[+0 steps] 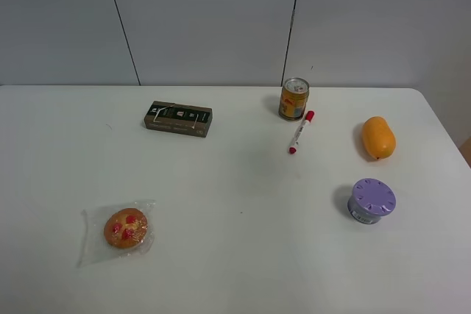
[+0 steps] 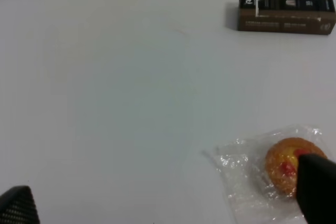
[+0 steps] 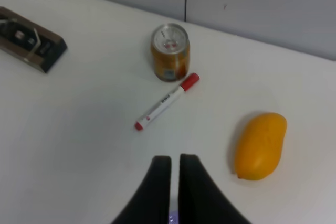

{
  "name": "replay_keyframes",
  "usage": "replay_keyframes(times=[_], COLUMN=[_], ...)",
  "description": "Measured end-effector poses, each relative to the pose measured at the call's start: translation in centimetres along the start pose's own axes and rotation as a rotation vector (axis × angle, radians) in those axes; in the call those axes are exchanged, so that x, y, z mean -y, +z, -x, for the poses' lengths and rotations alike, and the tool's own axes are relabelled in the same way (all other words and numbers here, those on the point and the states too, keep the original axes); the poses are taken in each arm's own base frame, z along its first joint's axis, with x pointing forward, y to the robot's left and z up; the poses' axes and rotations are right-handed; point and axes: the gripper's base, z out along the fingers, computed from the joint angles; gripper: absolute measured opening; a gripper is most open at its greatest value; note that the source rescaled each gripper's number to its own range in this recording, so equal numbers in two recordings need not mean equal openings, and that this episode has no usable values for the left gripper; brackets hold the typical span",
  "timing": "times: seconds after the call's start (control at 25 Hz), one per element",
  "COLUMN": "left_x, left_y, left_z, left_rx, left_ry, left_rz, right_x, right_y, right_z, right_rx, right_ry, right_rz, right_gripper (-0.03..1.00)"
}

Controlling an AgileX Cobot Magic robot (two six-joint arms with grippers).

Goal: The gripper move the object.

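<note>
The yellow-orange mango (image 1: 378, 137) lies on the white table at the right, beyond a purple lidded tub. It also shows in the right wrist view (image 3: 260, 145). My right gripper (image 3: 175, 159) is shut and empty, its fingers pressed together, held above the table with the mango off to one side of it. My left gripper (image 2: 165, 182) is open and empty, with only its two fingertips (image 2: 316, 184) showing, above the table near the wrapped cookie. Neither arm shows in the exterior high view.
A round red-dotted cookie in clear wrap (image 1: 126, 228) lies front left. A dark box (image 1: 178, 118) lies at the back left of centre. A yellow can (image 1: 294, 98) stands at the back with a red-capped marker (image 1: 301, 131) beside it. A purple tub (image 1: 372, 201) stands at the right.
</note>
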Motion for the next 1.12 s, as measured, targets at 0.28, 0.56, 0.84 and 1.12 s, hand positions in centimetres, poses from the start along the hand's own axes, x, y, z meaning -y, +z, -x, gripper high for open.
replay_keyframes(times=[0.28, 0.56, 0.84, 1.12], left_x=[0.0, 0.0, 0.0, 0.0], left_y=[0.0, 0.0, 0.0, 0.0], left_z=[0.0, 0.0, 0.0, 0.0], left_rx=[0.000, 0.000, 0.000, 0.000], left_ry=[0.000, 0.000, 0.000, 0.000], left_rz=[0.000, 0.000, 0.000, 0.000], right_x=[-3.2, -6.0, -5.5, -5.0], right_y=[-8.2, -9.0, -3.1, -1.6], right_z=[-3.6, -12.8, -19.7, -21.5], right_rx=[0.143, 0.199, 0.100, 0.100], right_ry=[0.060, 0.077, 0.139, 0.185], right_rz=[-0.091, -0.111, -0.125, -0.148], right_gripper=[0.00, 0.00, 0.00, 0.00])
